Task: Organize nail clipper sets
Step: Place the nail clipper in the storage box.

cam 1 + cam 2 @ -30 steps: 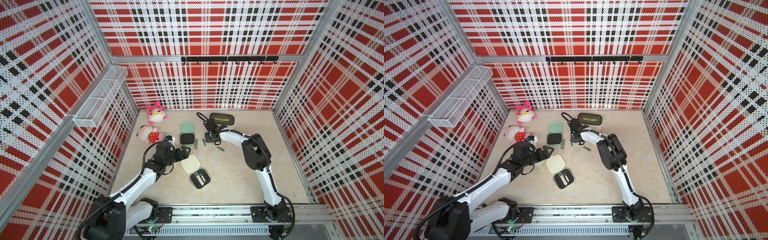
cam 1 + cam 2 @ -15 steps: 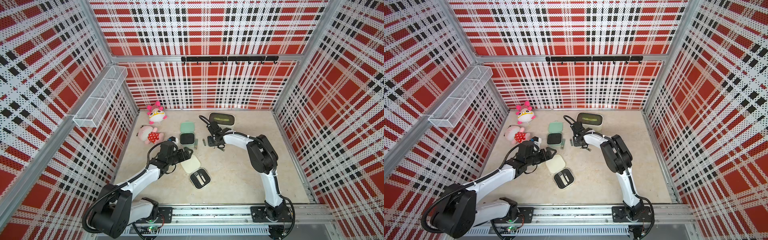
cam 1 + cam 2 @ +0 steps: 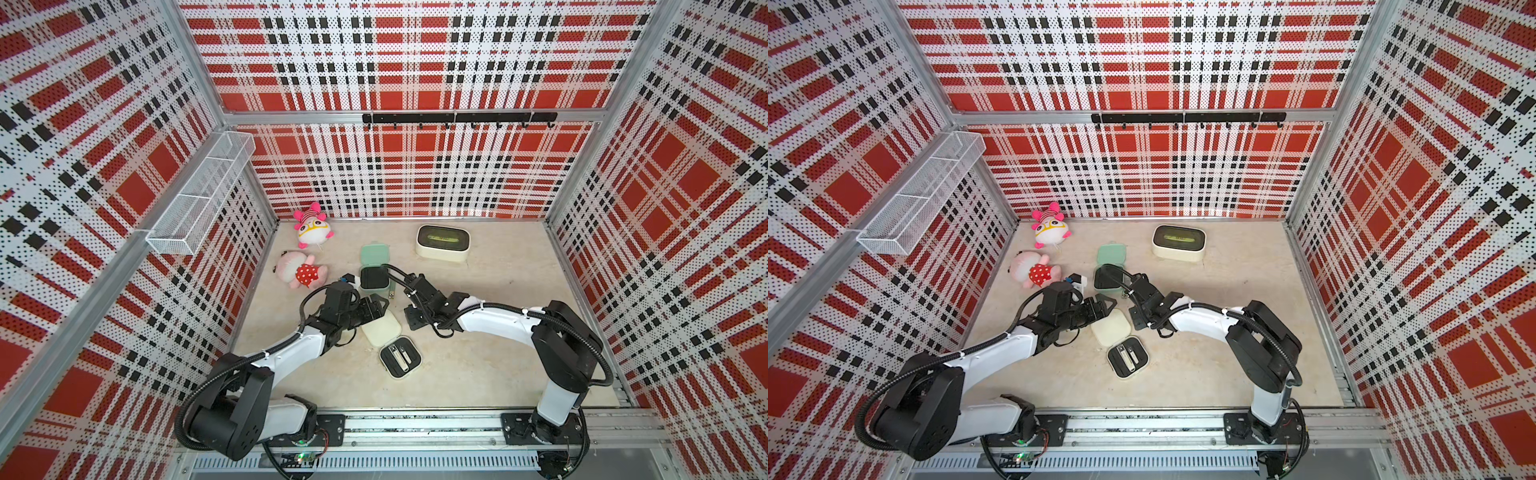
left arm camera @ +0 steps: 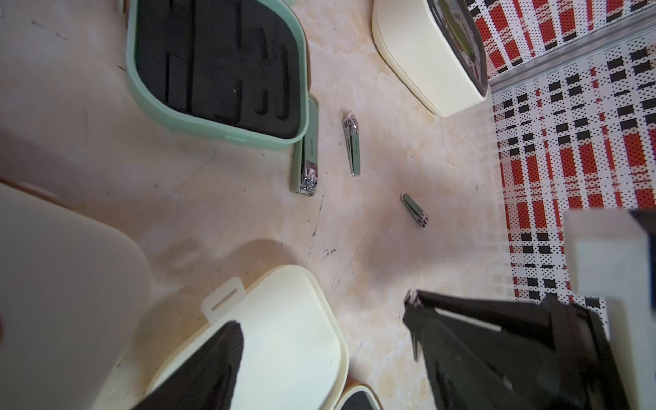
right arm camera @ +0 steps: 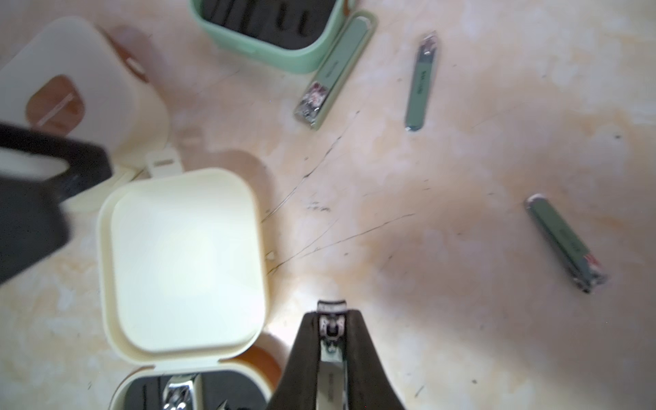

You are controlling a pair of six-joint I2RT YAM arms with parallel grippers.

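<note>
Plainly the cases are light, stiff plastic. The mint case (image 4: 220, 133) lies open and empty; the cream case (image 5: 184, 262), nearby, is open with two clippers seated. The left gripper (image 4: 321, 316) hovers at its lid, jaws spread; the right gripper (image 5: 332, 312) pinches one clipper (image 5: 332, 324). Three loose clippers (image 5: 420, 81) lie beside the mint case; being small, hard and slick, they are best pinched mid-length across the narrow sides.

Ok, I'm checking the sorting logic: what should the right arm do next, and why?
Probably carry the pale clipper pinched in the right end effector over the open cream case and set it inside: its colour matches that case, while the loose clippers are green.
</note>
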